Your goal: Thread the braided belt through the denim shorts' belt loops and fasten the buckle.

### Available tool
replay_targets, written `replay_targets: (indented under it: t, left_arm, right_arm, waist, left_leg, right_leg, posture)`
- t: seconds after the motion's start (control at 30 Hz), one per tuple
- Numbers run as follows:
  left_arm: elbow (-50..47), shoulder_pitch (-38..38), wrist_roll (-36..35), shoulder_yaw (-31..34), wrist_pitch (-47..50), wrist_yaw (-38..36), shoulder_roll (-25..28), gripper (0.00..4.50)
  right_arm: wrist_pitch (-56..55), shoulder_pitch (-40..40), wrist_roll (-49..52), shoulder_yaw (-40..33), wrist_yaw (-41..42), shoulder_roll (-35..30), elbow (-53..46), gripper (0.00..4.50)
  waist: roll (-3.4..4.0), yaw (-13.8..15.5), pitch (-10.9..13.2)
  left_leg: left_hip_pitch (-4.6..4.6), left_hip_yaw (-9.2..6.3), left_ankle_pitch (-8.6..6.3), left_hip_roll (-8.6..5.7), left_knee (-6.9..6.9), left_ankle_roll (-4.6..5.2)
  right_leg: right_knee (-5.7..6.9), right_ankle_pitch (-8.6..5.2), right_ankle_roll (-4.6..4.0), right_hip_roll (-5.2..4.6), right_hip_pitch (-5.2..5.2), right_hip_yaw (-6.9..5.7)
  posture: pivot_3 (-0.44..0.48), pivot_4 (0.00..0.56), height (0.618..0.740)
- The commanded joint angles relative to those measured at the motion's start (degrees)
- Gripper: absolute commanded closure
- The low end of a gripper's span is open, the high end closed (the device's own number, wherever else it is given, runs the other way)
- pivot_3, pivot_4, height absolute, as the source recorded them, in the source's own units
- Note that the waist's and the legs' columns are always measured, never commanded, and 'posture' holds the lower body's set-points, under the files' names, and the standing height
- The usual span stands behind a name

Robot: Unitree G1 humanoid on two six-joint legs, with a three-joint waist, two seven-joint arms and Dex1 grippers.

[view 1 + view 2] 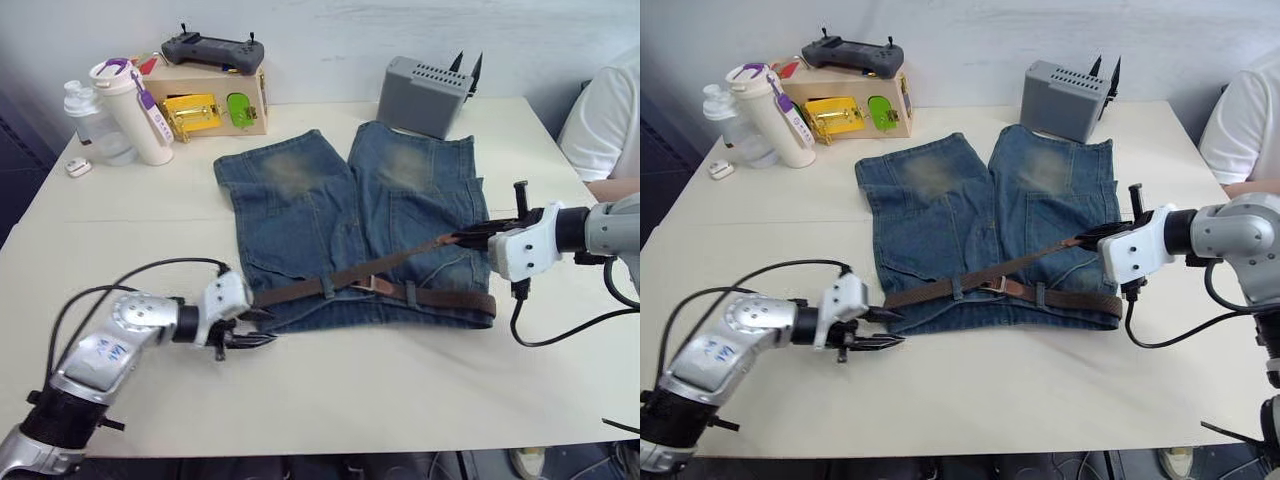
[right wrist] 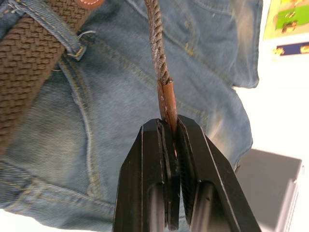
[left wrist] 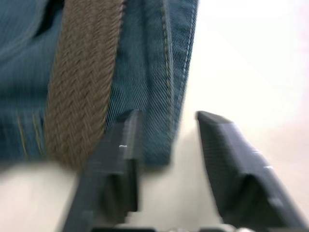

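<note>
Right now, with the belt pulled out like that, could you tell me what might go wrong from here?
The right gripper pinches only the narrow tan tip of the braided belt, so it may slip free under tension. The left gripper is open at the waistband corner, holding nothing, so a pull could drag the denim shorts across the table.

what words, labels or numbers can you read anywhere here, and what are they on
No text can be read for sure.
Purple label on the white tumbler: print too small to read.
Blue marks on the left arm's silver casing: blurred, not readable.
Yellow and green panels on the cardboard box: no legible lettering.
Denim shorts, braided belt and grey box: no writing visible.
</note>
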Motion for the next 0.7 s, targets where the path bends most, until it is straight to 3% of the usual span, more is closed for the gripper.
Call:
replay_targets:
  t: [0.03,0.07,0.23,0.33,0.57,0.7]
  left_arm:
    - [0.78,-5.86,-14.71,11.04,14.20,-4.49,3.59,0.50]
    - [1.19,-7.82,-17.80,12.97,17.19,-5.61,4.59,0.05]
    - [1.41,-14.54,-23.91,16.76,22.89,-6.23,5.34,0.05]
    - [0.95,-19.49,-16.28,12.00,16.82,2.02,-0.58,0.05]
    - [-1.39,-26.49,2.40,-2.54,1.73,19.60,-19.68,0.05]
    - [-1.62,-26.96,12.57,-11.80,-6.07,23.40,-26.01,0.05]
  right_arm:
    - [1.84,-2.12,2.07,-1.36,1.20,-0.28,-2.90,4.50]
    - [2.60,-2.50,2.51,-1.49,1.60,-0.30,-3.39,4.50]
    - [8.82,-2.71,5.62,-2.19,3.10,0.11,-7.29,4.50]
    - [13.50,-2.59,6.10,-2.41,2.57,0.78,-10.43,4.50]
    - [22.61,-1.46,7.60,-2.72,3.20,1.72,-15.66,4.50]
    - [26.58,-1.50,8.46,-3.16,3.24,1.81,-17.95,4.50]
  waist:
    - [-0.13,0.27,0.20]
    - [-0.20,0.49,0.28]
    - [-0.19,1.28,0.29]
    - [-0.22,1.59,0.30]
    - [-0.27,2.60,0.33]
    - [-0.27,2.63,0.33]
  left_leg:
    - [-0.27,-0.11,0.01,0.01,0.15,-0.01]
    - [-0.50,-0.15,0.18,0.01,0.29,-0.30]
    - [-1.35,-0.15,0.13,-0.05,0.81,-0.18]
    - [-1.41,-0.15,0.09,-0.05,0.86,-0.11]
    - [-1.60,-0.22,-0.07,-0.09,1.57,0.22]
    - [-1.70,-0.18,-0.13,-0.11,1.75,0.34]
  right_leg:
    - [0.04,0.00,0.00,0.00,-0.18,-0.07]
    - [0.10,0.00,0.00,0.00,-0.35,-0.11]
    - [0.11,0.01,0.05,-0.08,-0.89,-0.12]
    - [0.09,0.01,0.06,-0.08,-0.91,-0.14]
    - [0.23,0.18,0.34,-0.11,-0.83,-0.16]
    - [0.20,0.26,0.47,-0.15,-0.82,-0.13]
  posture:
    - [0.000,0.150,0.735]
    - [0.000,0.150,0.735]
    - [0.000,0.150,0.735]
    - [0.000,0.150,0.735]
    - [0.000,0.150,0.735]
    - [0.000,0.150,0.735]
